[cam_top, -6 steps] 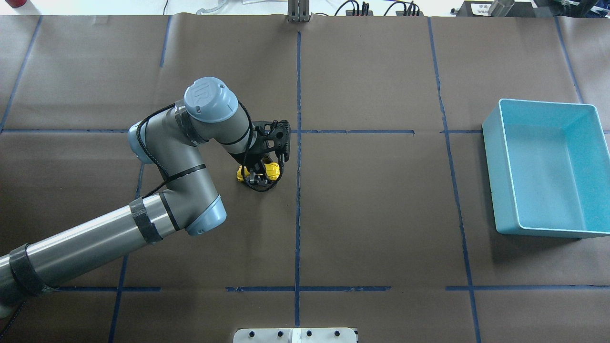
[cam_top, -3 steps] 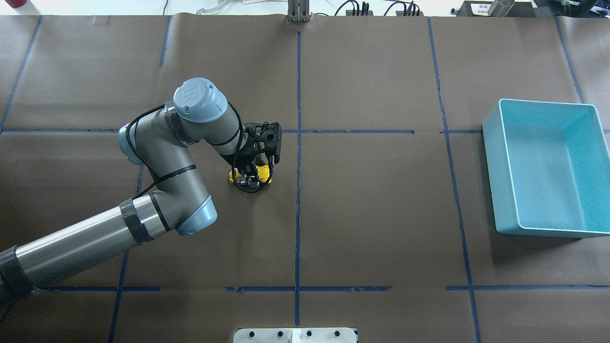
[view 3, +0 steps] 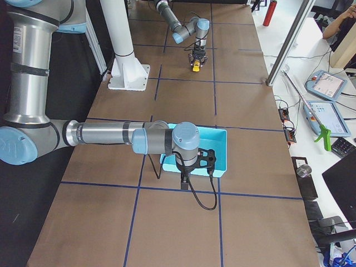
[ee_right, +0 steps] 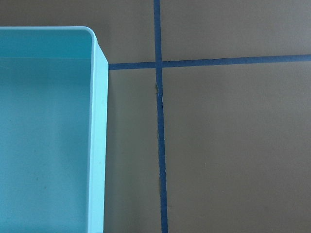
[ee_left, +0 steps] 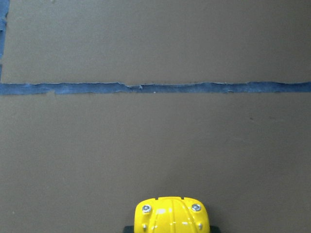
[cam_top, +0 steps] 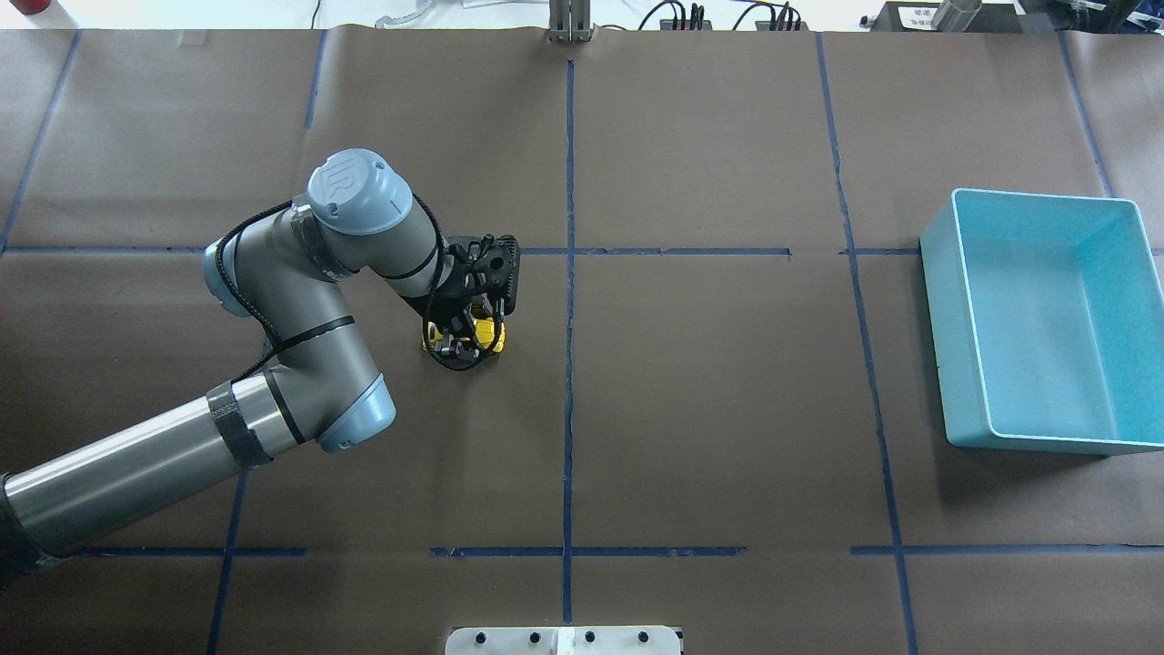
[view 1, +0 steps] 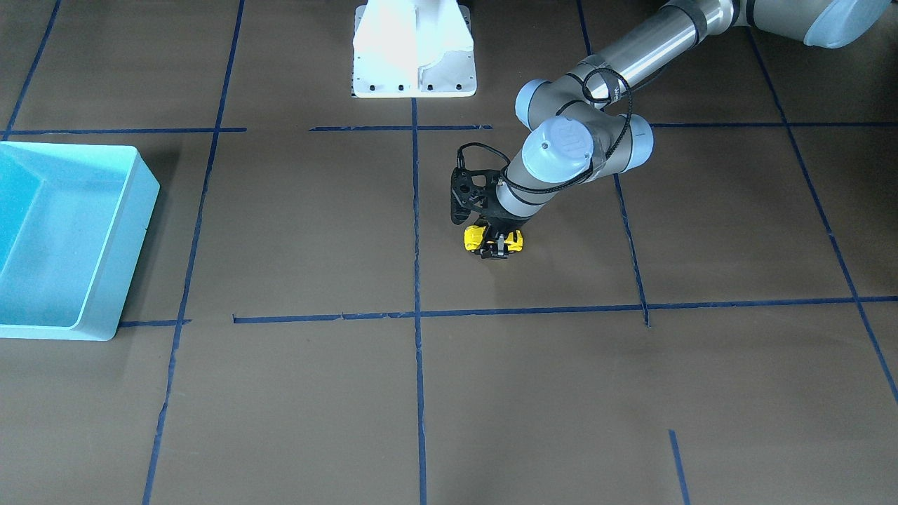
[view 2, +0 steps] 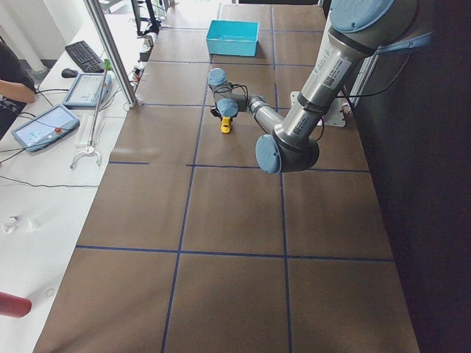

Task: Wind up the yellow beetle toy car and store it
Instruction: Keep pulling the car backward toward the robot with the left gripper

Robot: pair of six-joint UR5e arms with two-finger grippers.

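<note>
Brown paper (cam_top: 727, 409) covers the whole table, creased in places and divided into large squares by blue tape lines (cam_top: 568, 409). In the overhead view we see the yellow beetle toy car (cam_top: 491, 333) at about 9 o'clock from the table's centre, just below the cross line of tape. The left gripper (cam_top: 462, 340) comes straight down on it, fingers closed against its sides. We cannot tell whether its wheels touch the paper. The left wrist camera shows its yellow nose (ee_left: 170, 216) pointing at a tape strip.

The light blue bin (cam_top: 946, 346) sits at 3 o'clock, well apart from the car. The right gripper (view 3: 185, 181) hangs by the bin's near rim, and we cannot tell how far it is open.

A white mount (view 1: 414, 49) stands at the robot's edge. Beyond the table, white benches carry tablets (view 2: 44, 125), a keyboard (view 2: 81, 55) and cables.
</note>
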